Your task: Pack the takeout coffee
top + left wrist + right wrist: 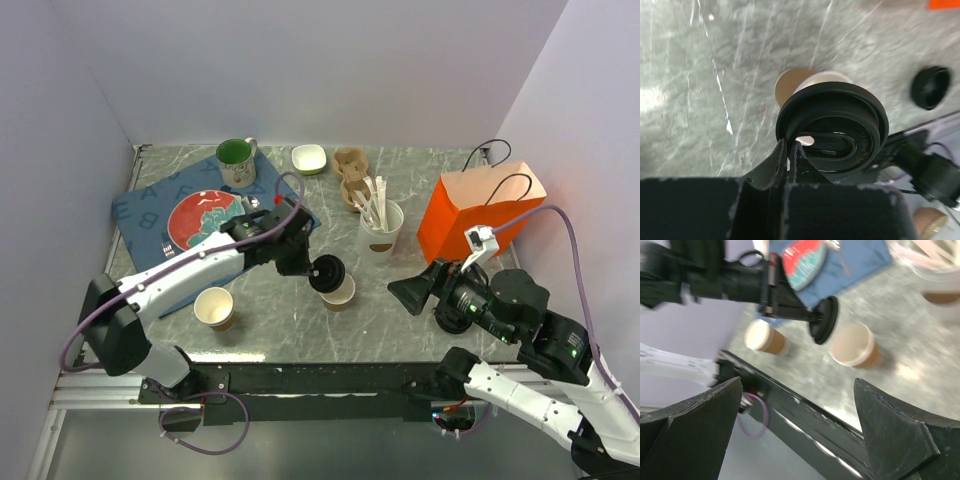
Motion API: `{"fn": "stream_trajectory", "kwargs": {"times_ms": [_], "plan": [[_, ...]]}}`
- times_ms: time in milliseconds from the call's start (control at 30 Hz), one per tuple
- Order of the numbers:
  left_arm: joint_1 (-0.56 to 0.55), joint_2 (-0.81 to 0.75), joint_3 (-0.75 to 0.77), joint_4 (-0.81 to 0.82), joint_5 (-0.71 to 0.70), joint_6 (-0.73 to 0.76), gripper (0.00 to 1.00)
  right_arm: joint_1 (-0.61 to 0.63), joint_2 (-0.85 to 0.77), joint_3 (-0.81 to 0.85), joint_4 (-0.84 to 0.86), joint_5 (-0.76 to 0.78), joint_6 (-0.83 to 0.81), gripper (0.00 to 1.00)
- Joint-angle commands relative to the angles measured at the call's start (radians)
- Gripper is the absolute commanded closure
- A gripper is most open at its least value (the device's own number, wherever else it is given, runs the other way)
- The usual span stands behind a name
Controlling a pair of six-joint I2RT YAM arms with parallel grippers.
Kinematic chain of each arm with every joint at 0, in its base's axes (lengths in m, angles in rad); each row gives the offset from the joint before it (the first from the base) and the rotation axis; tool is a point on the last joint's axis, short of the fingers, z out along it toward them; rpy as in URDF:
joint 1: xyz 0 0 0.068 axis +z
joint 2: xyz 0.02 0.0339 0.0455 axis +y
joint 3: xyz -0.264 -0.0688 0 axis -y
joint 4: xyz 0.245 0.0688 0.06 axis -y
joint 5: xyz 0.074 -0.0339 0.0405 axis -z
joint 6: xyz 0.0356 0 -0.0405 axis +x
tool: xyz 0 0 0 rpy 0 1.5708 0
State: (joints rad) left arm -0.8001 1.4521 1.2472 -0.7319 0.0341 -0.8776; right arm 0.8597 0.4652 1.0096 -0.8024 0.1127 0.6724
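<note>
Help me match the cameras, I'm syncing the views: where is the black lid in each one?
Top external: the black lid sits at centre, at the left gripper tip.
Left wrist: the lid fills mid-frame, slightly right.
Right wrist: the lid is upper centre, edge-on.
Shared landmark: the open paper cup beside the lid.

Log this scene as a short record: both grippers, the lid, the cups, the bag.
left gripper: shut on the black lid's edge
black lid: tilted on edge at the brown cup's rim, not seated
brown cup: upright, open-topped
second cup: upright, lidless, left of the brown cup
right gripper: open, empty, right of the brown cup
orange bag: upright, far right, handles up
</note>
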Motion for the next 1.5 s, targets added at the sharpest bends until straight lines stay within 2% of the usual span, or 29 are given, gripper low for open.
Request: {"fn": "stream_trajectory", "kwargs": {"times_ms": [0,300,900,1367,1467], "plan": [[-0.079,0.046,0.087,-0.103,-0.145,-0.055,0.99,0.004,0.049,0.072,-0.149,0.055,-0.043,0.00],[-0.122,0.174,0.210,-0.199,-0.213,-0.067,0.99,0.004,-0.010,0.038,-0.146,0.041,-0.027,0.00],[-0.159,0.321,0.342,-0.297,-0.198,-0.080,0.98,0.004,-0.025,0.050,-0.156,0.081,-0.099,0.00],[-0.171,0.324,0.368,-0.336,-0.229,-0.084,0.73,0.004,-0.007,0.052,-0.155,0.088,-0.114,0.00],[-0.171,0.310,0.376,-0.321,-0.230,-0.089,0.62,0.004,0.000,0.049,-0.152,0.088,-0.112,0.00]]}}
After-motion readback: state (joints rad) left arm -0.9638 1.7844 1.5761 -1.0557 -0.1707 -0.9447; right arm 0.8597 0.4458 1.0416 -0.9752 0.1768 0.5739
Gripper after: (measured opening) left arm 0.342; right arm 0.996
